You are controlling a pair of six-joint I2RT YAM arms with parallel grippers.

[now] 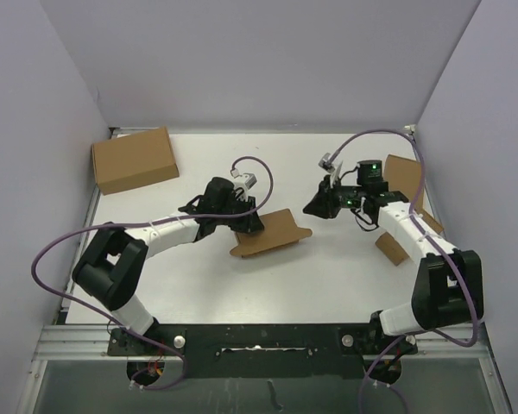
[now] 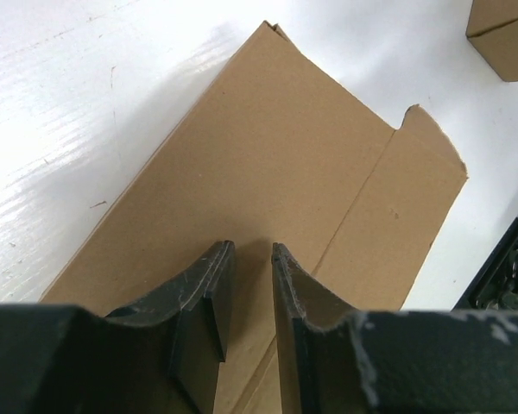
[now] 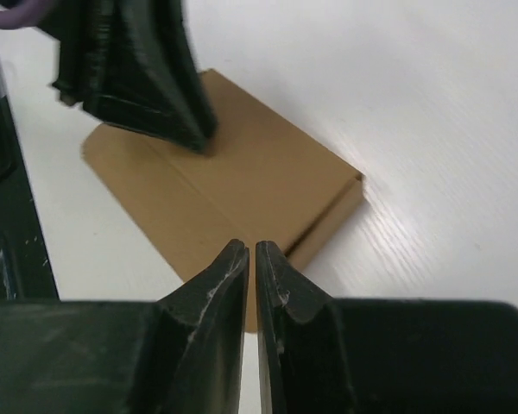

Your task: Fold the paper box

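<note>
Top external | paper box (image 1: 272, 233): plain brown, no legible writing

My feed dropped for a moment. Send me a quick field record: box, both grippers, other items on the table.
paper box: mid-table, folded nearly flat
left gripper: on the box's left end, jaws narrow with nothing between them
right gripper: above the table right of the box, jaws nearly shut, nothing held
larger carton: far left corner
small boxes: right edge
</note>
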